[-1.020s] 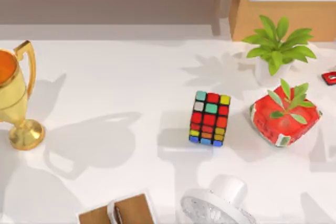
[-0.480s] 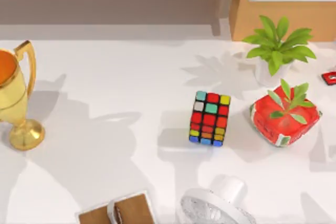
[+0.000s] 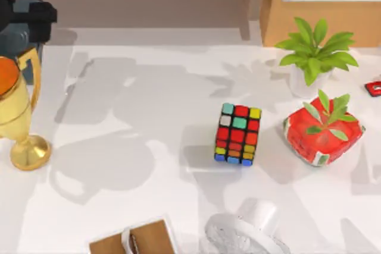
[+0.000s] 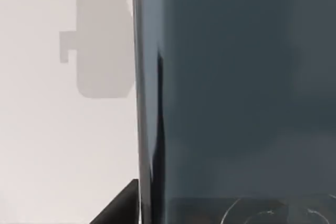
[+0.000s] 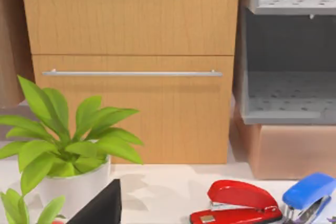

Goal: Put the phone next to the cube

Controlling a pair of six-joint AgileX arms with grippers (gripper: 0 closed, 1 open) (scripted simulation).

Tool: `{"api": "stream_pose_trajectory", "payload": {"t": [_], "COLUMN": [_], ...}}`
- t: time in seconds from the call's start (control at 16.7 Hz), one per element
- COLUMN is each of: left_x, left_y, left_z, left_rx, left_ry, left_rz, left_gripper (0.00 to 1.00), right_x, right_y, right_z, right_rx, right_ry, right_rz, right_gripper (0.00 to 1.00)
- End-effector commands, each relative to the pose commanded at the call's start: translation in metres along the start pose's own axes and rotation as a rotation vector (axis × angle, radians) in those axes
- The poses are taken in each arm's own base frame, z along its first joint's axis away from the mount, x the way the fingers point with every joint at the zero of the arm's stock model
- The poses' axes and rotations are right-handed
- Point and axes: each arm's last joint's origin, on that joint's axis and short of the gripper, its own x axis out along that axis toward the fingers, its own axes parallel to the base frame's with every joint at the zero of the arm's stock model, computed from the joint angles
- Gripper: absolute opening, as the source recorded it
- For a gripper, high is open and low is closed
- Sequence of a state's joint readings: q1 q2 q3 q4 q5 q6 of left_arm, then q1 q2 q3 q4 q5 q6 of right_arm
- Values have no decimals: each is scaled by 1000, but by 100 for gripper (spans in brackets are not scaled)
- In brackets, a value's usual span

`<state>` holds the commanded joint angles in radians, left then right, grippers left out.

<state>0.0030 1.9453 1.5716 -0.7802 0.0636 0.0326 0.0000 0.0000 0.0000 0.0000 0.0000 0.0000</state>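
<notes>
Left pincer point(image 3: 27, 16) hangs at the 10 o'clock corner of the top view, above the far edge of the table point(image 3: 149, 93), and appears clamped on the phone point(image 4: 236, 103). In the left wrist view the phone's dark grey-blue face and its pale rim stand close before the camera, held clear of the table, with a blocky shadow on the white top beside it. The cube point(image 3: 238, 134) sits on the table just toward 4 o'clock from the centre, well apart from the phone. A red plant pot point(image 3: 323, 135) stands near the cube at its 3 o'clock, and a white-potted plant point(image 3: 312, 57) at its 2 o'clock. A gold trophy point(image 3: 21, 111) stands at 9 o'clock, directly below the left pincer. Right pincer point(image 5: 100, 208): whether apart or together cannot be told; its wrist view faces a wooden cabinet point(image 5: 131, 66) and a red stapler point(image 5: 239, 200)
</notes>
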Motion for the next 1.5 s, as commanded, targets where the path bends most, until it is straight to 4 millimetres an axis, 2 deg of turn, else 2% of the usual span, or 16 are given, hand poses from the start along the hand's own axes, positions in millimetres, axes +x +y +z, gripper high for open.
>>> {"api": "stream_pose_trajectory", "payload": {"t": [0.18, 0.42, 0.6, 0.72, 0.96, 1.5], "left_x": [10, 23, 27, 28, 28, 26], "left_y": [-59, -130, -170, -189, -211, -211], "left_z": [2, -18, -39, -52, -69, -70], "left_rx": [-20, -34, -33, -27, -14, -11], "left_ry": [70, 215, 311, 356, 402, 401], "left_rz": [-57, -70, -35, -4, 45, 48], "left_gripper": [0, 0, 0, 0, 0, 0], "right_x": [0, 0, 0, 0, 0, 0], "right_y": [0, 0, 0, 0, 0, 0], "right_z": [0, 0, 0, 0, 0, 0], "right_rx": [0, 0, 0, 0, 0, 0], "right_ry": [0, 0, 0, 0, 0, 0], "right_rz": [0, 0, 0, 0, 0, 0], "right_gripper": [100, 100, 100, 100, 100, 100]}}
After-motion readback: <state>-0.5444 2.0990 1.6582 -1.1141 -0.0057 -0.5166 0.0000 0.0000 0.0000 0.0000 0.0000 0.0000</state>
